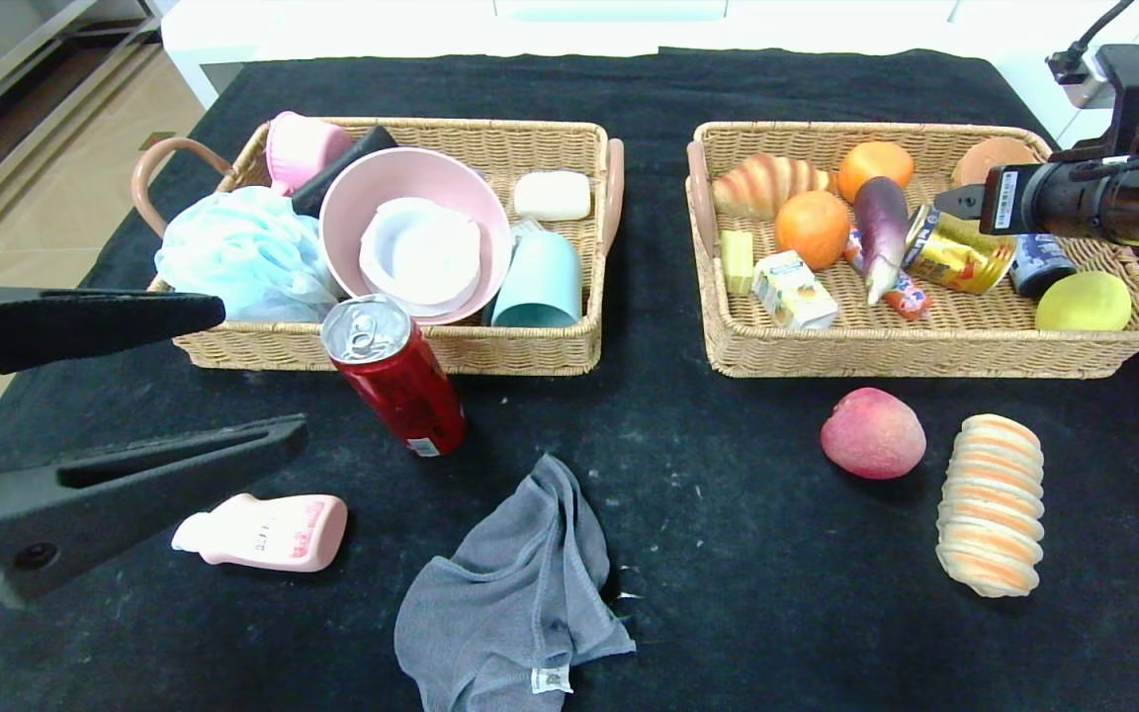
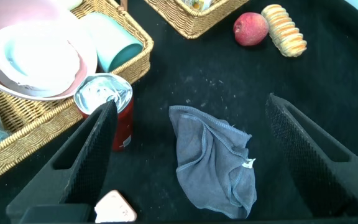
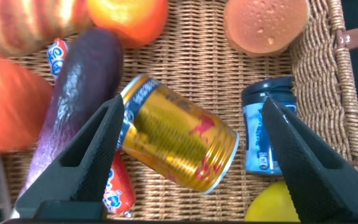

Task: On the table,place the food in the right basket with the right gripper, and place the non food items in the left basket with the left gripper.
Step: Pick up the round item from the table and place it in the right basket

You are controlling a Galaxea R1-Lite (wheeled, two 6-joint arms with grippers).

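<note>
My right gripper (image 1: pixel 955 203) (image 3: pixel 193 104) hangs open over the right basket (image 1: pixel 925 356). The yellow drink can (image 1: pixel 960 252) (image 3: pixel 176 140) lies on its side on the wicker below and between its fingers, against a purple eggplant (image 1: pixel 881 232). On the table (image 1: pixel 728 554) a tall red can (image 1: pixel 396 376) stands before the left basket (image 1: pixel 490 351). A peach (image 1: pixel 872 432) and a striped bread roll (image 1: pixel 991 504) lie at front right. The grey cloth (image 1: pixel 510 603) (image 2: pixel 213 162) and the pink bottle (image 1: pixel 268 532) lie at the front. My left gripper (image 1: pixel 263 371) (image 2: pixel 191 102) hovers open at the left.
The right basket also holds oranges, a croissant, a blue jar (image 3: pixel 266 134), a yellow-green fruit (image 1: pixel 1084 302) and small packets. The left basket holds a pink bowl (image 1: pixel 411 232), a teal cup, soap and a blue sponge. A white counter runs behind the table.
</note>
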